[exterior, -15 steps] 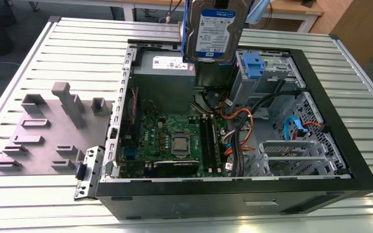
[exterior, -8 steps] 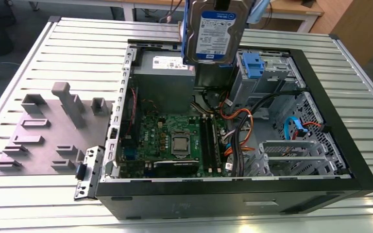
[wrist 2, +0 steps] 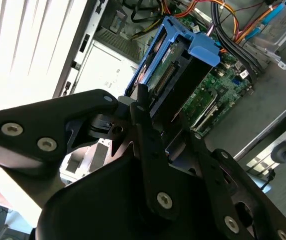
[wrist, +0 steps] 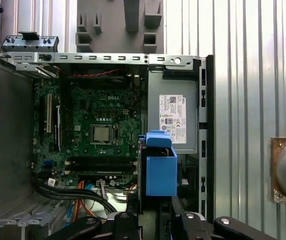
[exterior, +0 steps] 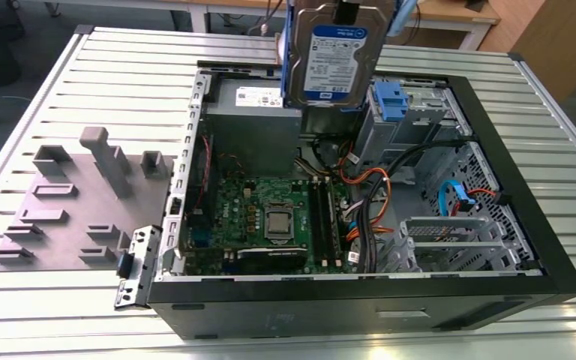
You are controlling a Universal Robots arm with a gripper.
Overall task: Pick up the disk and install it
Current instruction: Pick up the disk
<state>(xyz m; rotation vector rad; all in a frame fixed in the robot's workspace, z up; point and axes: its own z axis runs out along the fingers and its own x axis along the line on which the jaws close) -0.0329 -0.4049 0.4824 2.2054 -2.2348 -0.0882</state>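
Open case (exterior: 368,307) on tabletop (exterior: 68,315): power supply (exterior: 253,120), cables (exterior: 368,187) crowded inside. Disk (exterior: 323,56) is clamped upright in end effector (wrist 2: 157,111) above case; silver body, blue-white label, blue rails.

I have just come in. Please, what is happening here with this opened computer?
A robot arm's pincer is closed on the disk and holds it upright in the air over the open computer case, above the grey power-supply box. The disk is not yet seated in the case. The case lies on its side on a slatted metal table.
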